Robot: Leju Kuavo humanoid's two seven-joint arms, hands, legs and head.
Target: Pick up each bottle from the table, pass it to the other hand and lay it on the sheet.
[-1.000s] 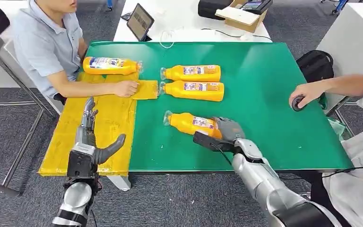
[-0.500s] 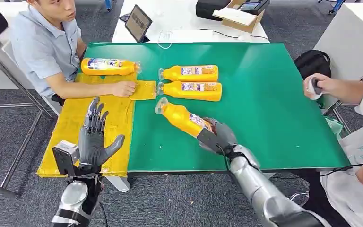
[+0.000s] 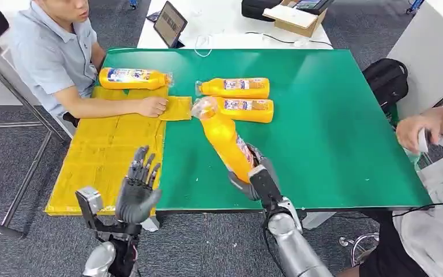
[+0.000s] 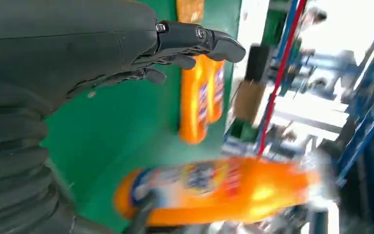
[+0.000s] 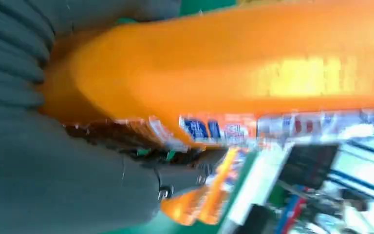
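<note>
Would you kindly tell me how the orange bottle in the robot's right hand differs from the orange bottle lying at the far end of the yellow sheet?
The orange plastic bottle in the right hand is lifted and tilted, gripped at its base by the right hand; the orange plastic bottle on the yellow sheet lies flat, untouched, at the yellow sheet's far end. Both share blue-and-white labels.

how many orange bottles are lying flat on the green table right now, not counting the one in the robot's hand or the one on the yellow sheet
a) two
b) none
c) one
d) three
a: two bottles lie side by side on the green table, while the right hand holds the lifted bottle and another bottle rests at the far edge of the yellow sheet.
</note>
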